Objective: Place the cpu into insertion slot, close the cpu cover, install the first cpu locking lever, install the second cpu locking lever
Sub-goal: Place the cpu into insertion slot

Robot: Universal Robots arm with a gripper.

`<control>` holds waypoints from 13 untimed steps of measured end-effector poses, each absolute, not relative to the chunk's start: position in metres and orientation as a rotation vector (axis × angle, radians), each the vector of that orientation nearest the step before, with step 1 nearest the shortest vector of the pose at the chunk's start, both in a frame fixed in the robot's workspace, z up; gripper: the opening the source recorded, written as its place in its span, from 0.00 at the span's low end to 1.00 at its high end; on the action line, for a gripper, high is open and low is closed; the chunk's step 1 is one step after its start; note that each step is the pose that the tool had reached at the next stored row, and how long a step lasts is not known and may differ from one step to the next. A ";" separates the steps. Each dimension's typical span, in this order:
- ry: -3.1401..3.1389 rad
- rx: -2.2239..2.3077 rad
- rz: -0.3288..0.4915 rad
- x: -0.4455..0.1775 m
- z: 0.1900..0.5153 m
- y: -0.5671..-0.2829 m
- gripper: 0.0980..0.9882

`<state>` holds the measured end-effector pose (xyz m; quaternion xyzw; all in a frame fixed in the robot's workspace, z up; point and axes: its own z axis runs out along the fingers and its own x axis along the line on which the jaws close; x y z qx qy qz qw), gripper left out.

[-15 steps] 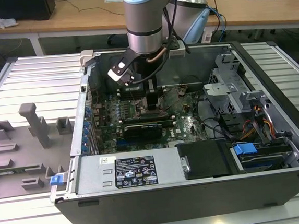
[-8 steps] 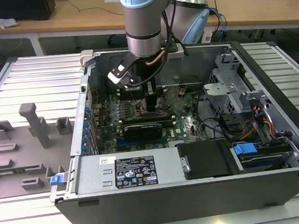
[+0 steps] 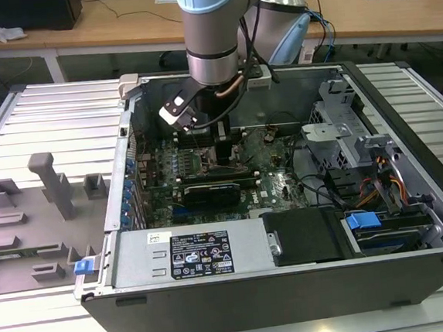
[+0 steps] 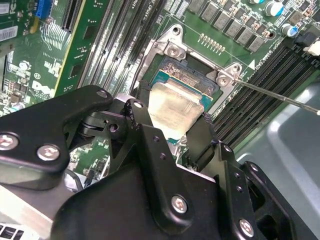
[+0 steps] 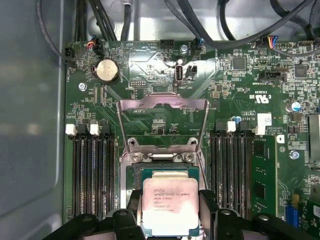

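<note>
at the exterior view's left, grey plastic block shapes (image 3: pixel 48 177) are standing on a ribbed silver metal table (image 3: pixel 53 103). next to them a big dark open computer case (image 3: pixel 295 299) is lying on its side, and a green circuit board (image 3: pixel 270 150) is showing inside. in the middle, the silver and pale blue robot arm (image 3: pixel 209 27) is reaching down into the case, and its black gripper (image 3: pixel 226 151) is sitting low over the board. in both wrist views its two black fingers (image 5: pixel 134 202) (image 4: pixel 139 117) are pressing on two opposite sides of the cpu (image 5: pixel 170 205) (image 4: pixel 175 107), a small flat square chip with a silvery-grey metal top, so the gripper is holding it tight. the cpu is sitting right at the insertion slot (image 5: pixel 125 172) (image 4: pixel 172 50), a square socket with a metal frame; i cannot tell if it is lying fully inside or just above. the cpu cover (image 5: pixel 162 103), a thin square grey metal frame with a cut-out middle, is standing open, tipped back from the slot. long black memory slots (image 5: pixel 92 175) are running along both sides of the socket. at the exterior view's right, a blue plastic tab (image 3: pixel 362 220) is sitting by a grey metal drive cage (image 3: pixel 329 133).
</note>
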<state>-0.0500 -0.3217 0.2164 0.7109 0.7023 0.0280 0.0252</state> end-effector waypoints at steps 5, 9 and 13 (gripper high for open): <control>2.171 2.198 0.087 -0.052 0.214 -0.321 0.50; 2.172 2.198 0.086 -0.053 0.212 -0.321 0.50; 2.171 2.199 0.086 -0.053 0.209 -0.320 0.50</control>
